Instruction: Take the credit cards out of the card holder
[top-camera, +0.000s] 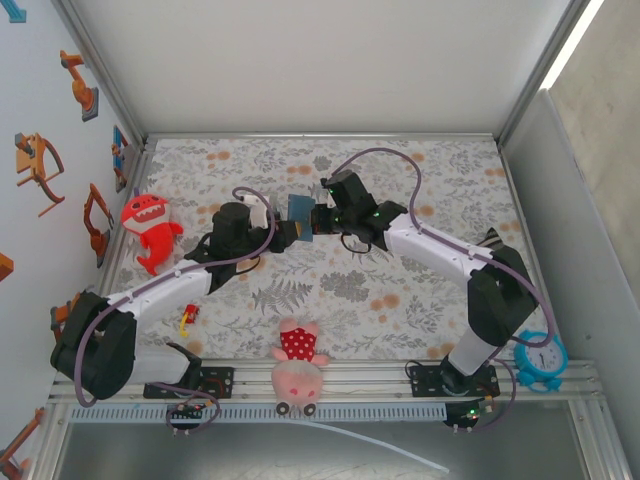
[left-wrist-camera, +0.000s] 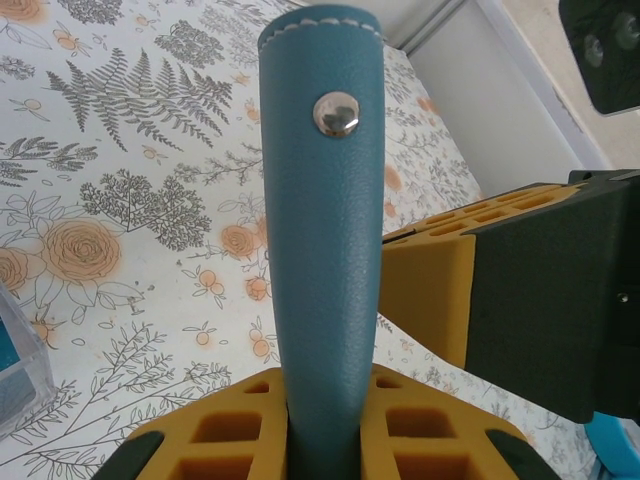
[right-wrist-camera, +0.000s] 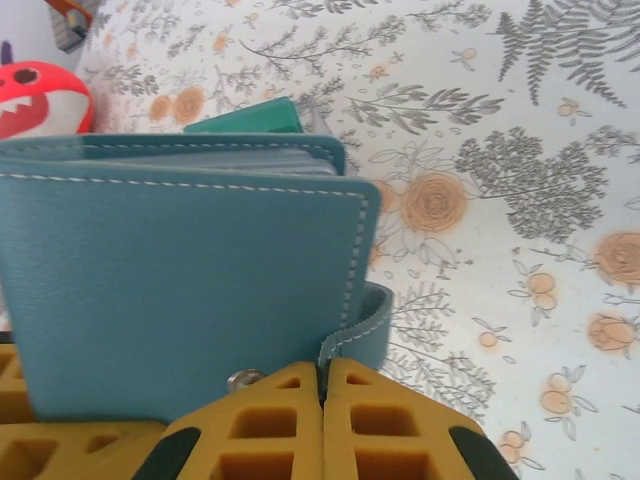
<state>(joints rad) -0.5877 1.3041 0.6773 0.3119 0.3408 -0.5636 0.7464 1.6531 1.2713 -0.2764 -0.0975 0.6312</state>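
slate-blue leather, that's the card holder (top-camera: 298, 208), up off the floral cloth (top-camera: 400, 290) at mid-table, hanging between my two grippers. my left gripper (top-camera: 285, 232) comes in from the left. its yellow pads (left-wrist-camera: 230, 425) are nearly closed and pinch the folded holder upright, with the silver snap stud (left-wrist-camera: 336, 112) facing the wrist camera. my right gripper (top-camera: 318, 220) meets it from the right. its pads (right-wrist-camera: 270, 420) are pressed fully together, and the stitched closure tab (right-wrist-camera: 352, 325) curls down into the seam between them. a green edge (right-wrist-camera: 245, 115) peeks past the holder's top, and i can't tell what it is. a red shark plush (top-camera: 148, 228) lies far left, a pink plush toy (top-camera: 297, 365) at the near edge, and a blue alarm clock (top-camera: 540, 360) near right.
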